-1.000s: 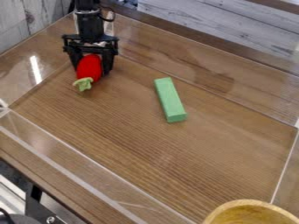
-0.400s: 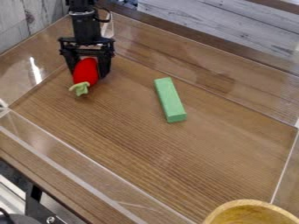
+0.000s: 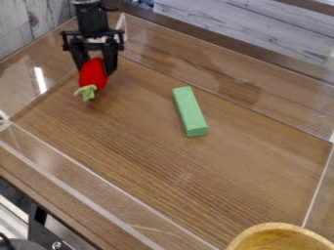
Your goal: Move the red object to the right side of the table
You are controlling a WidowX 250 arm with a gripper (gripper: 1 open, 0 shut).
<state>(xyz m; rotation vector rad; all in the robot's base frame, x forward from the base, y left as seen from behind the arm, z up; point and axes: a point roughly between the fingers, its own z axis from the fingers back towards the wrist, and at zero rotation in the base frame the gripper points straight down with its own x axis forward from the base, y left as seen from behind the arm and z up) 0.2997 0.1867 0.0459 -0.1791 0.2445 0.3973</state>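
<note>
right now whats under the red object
Bare wood table shows beneath the red object. The end effector covers its top, so contact with the table cannot be told.

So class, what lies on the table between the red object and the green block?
Nothing: the camera view shows only bare wood table between the red object and the green block.

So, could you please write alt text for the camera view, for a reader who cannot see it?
A black robot gripper at the far left of a brown wood-grain table is shut on a small red toy fruit, its pale green leafy end pointing down. A long green rectangular block lies flat near the centre.
</note>
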